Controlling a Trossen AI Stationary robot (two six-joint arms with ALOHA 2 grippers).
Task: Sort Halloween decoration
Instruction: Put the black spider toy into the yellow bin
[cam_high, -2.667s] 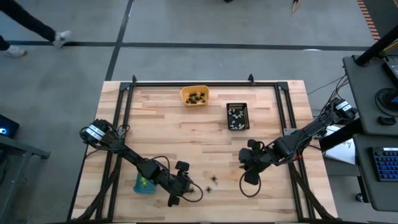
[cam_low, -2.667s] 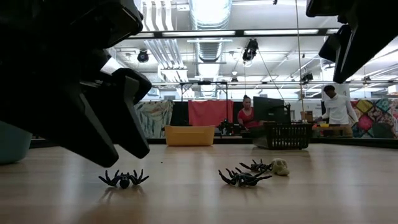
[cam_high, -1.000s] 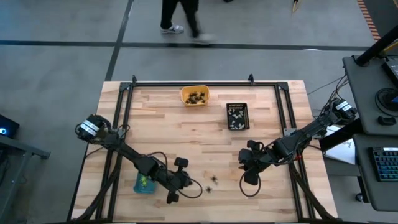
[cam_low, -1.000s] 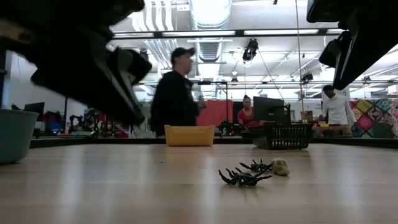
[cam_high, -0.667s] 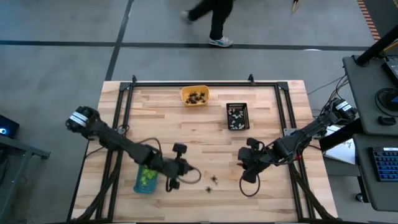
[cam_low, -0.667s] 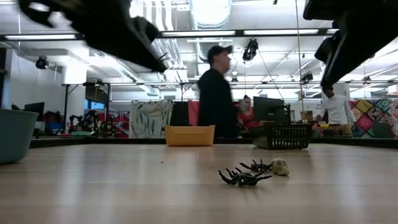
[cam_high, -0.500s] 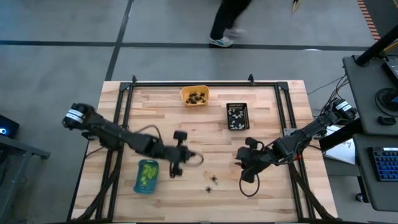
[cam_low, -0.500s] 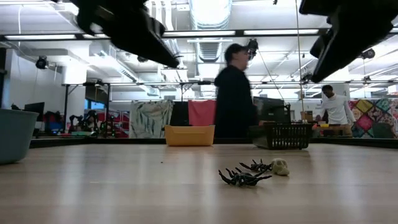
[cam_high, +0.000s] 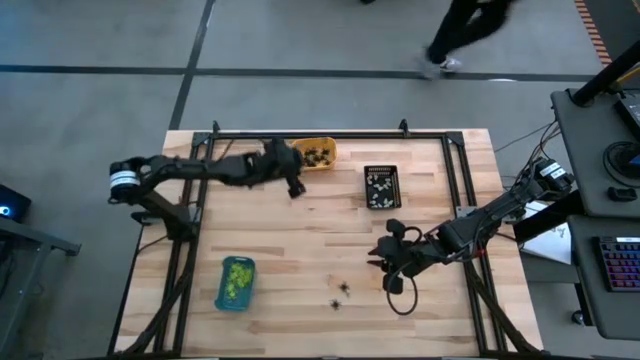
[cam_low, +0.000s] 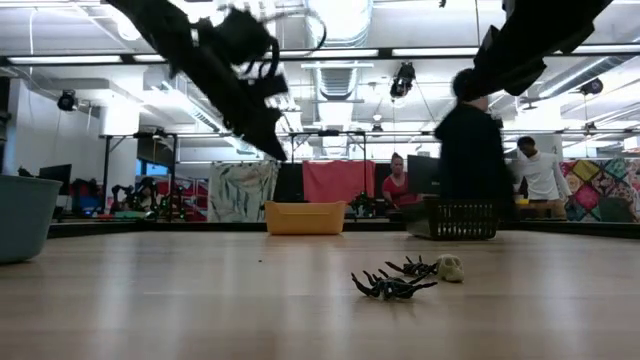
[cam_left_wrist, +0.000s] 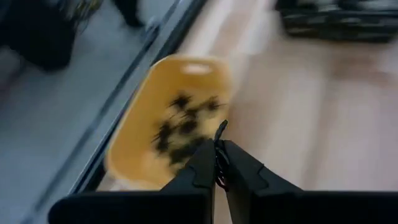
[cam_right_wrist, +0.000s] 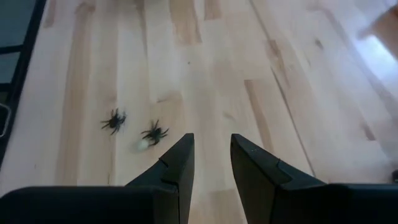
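My left gripper (cam_high: 297, 172) hangs beside the near-left rim of the orange tray (cam_high: 313, 153), shut on a small black spider (cam_left_wrist: 219, 140). In the left wrist view, several more black spiders lie in the orange tray (cam_left_wrist: 180, 118). Two black spiders (cam_right_wrist: 114, 121) (cam_right_wrist: 153, 132) and a whitish trinket (cam_right_wrist: 143, 144) lie on the wood near the table's front edge. They also show in the low view as two spiders (cam_low: 392, 286) and a trinket (cam_low: 449, 267). My right gripper (cam_right_wrist: 210, 155) hovers open to their right, above the table, with nothing between its fingers. My left gripper pinches the black spider between its two fingertips (cam_left_wrist: 202, 163). One thin leg (cam_left_wrist: 220, 129) sticks out past the tips, and the rest is hidden between the fingers. The fingers slant down toward the orange tray, and the spider is lifted clear of the table.
A black basket (cam_high: 382, 187) with whitish pieces stands right of the orange tray. A blue tray (cam_high: 236, 283) with lime-green pieces sits near the front left. A cable loops below my right gripper (cam_high: 400, 300). People stand and walk beyond the far edge (cam_low: 470, 160).
My left gripper, part open before and now shut, has swung up from beside the blue tray near the front edge, across the table to the orange tray at the far edge. My right gripper has stayed in place and tipped slightly. A person has walked rightward behind the table.
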